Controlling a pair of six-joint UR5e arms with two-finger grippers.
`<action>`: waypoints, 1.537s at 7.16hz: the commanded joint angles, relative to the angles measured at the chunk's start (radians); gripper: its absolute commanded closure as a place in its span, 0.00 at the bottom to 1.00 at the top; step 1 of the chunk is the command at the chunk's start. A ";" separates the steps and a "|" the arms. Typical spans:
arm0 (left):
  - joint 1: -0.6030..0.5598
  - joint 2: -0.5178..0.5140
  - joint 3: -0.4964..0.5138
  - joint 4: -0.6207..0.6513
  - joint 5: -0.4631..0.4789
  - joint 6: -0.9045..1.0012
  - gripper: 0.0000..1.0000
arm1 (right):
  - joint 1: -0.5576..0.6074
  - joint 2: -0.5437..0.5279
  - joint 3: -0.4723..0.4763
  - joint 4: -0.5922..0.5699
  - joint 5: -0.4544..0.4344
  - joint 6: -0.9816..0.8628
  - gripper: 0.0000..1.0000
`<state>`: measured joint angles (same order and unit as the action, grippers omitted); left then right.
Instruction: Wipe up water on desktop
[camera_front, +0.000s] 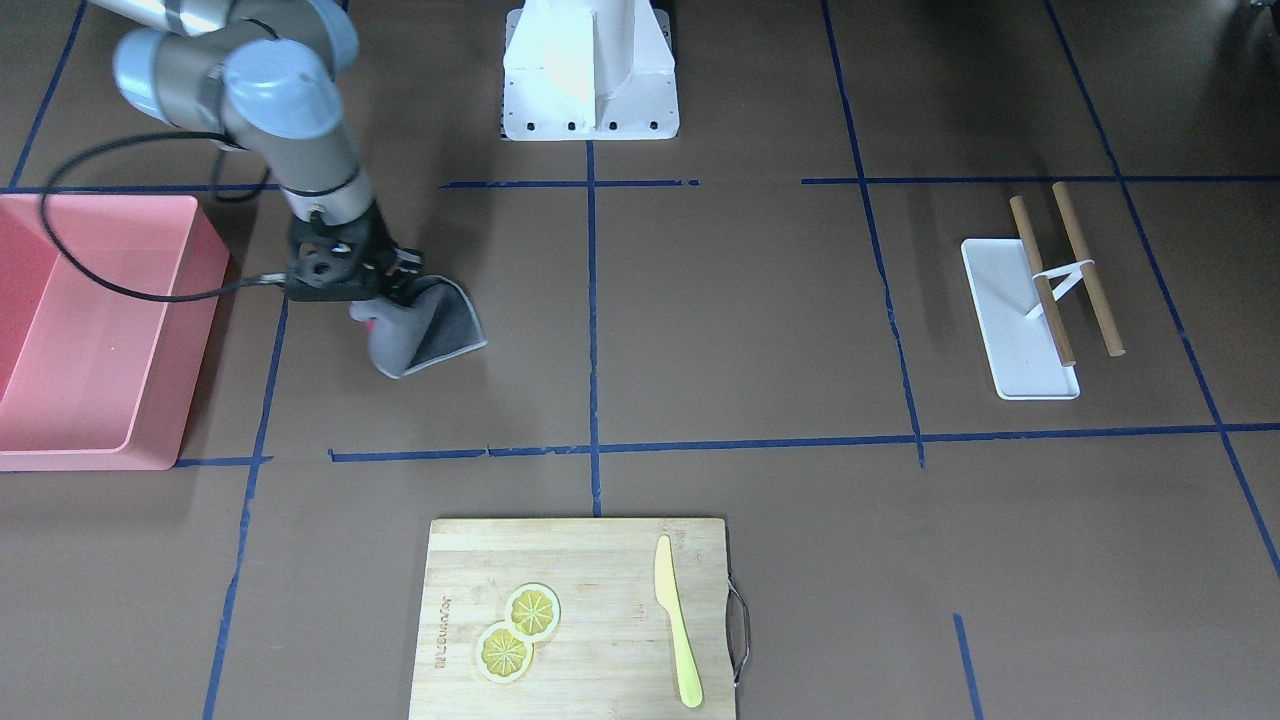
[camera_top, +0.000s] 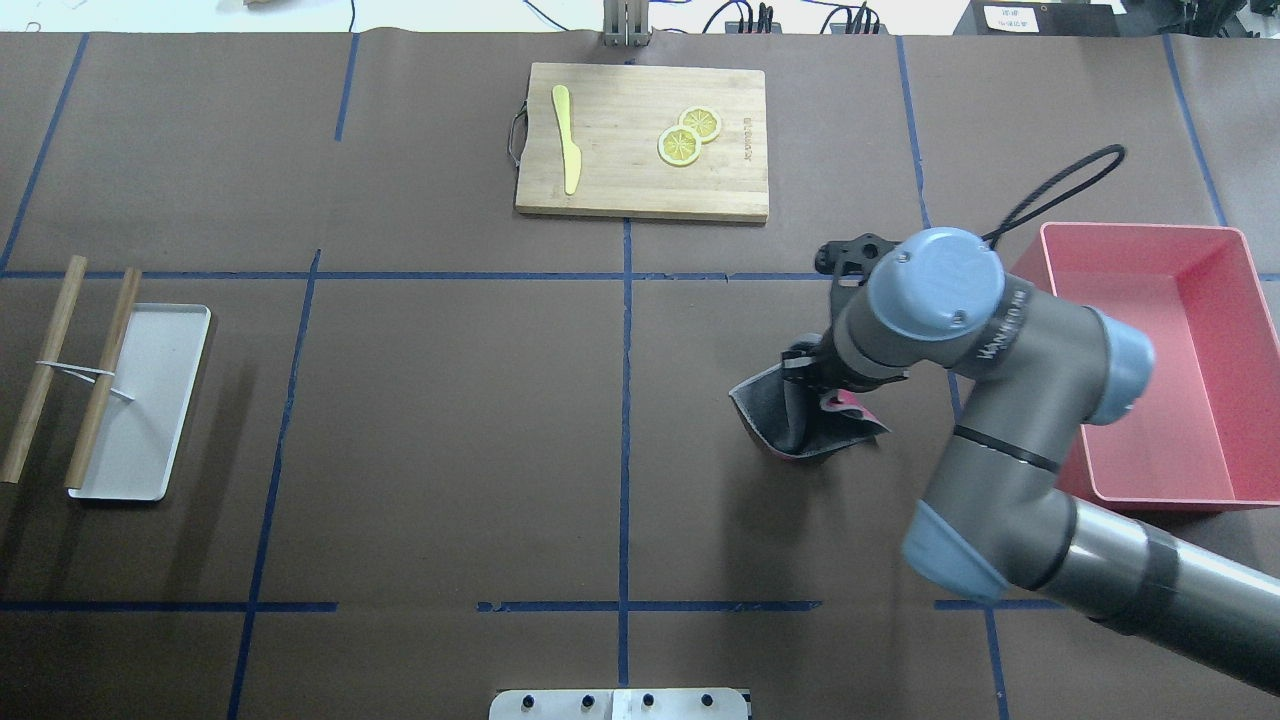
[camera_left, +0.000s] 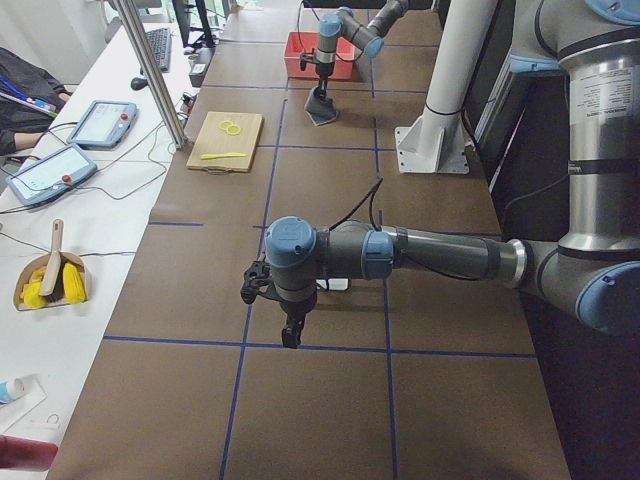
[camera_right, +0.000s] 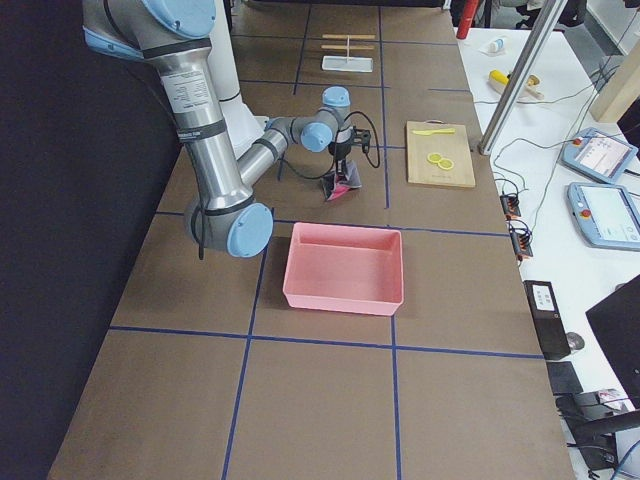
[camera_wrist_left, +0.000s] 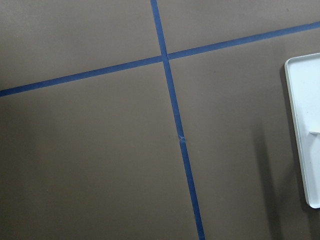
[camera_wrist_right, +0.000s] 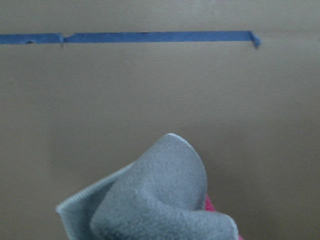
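Observation:
A grey cloth (camera_front: 430, 325) with a pink underside hangs bunched from my right gripper (camera_front: 398, 290), its lower edge touching the brown desktop (camera_front: 740, 320) beside the pink bin. The right gripper is shut on the cloth, which hides the fingertips. The overhead view shows the cloth (camera_top: 800, 420) under the right gripper (camera_top: 815, 380). The right wrist view shows a cloth fold (camera_wrist_right: 160, 200) over bare desktop. No water shows on the desktop. My left gripper (camera_left: 290, 335) shows only in the exterior left view, hanging over the desktop; I cannot tell whether it is open or shut.
A pink bin (camera_front: 100, 330) stands next to the right arm. A wooden cutting board (camera_front: 580, 620) holds two lemon slices and a yellow knife. A white tray (camera_front: 1015, 320) with two wooden sticks (camera_front: 1065, 270) lies on the far side. The robot base (camera_front: 590, 70) stands at the table's edge.

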<state>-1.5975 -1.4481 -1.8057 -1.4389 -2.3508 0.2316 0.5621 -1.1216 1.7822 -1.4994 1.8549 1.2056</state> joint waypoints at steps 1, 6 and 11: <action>-0.001 0.000 0.003 0.000 -0.022 0.000 0.00 | -0.068 0.251 -0.165 0.001 -0.017 0.180 1.00; -0.001 0.000 0.005 0.000 -0.067 -0.028 0.00 | -0.049 0.135 0.001 -0.092 -0.002 0.110 1.00; -0.001 0.000 0.005 0.000 -0.067 -0.028 0.00 | 0.105 -0.239 0.219 -0.188 0.003 -0.293 1.00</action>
<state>-1.5984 -1.4481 -1.8015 -1.4389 -2.4176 0.2040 0.6383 -1.2885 1.9667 -1.6847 1.8570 0.9742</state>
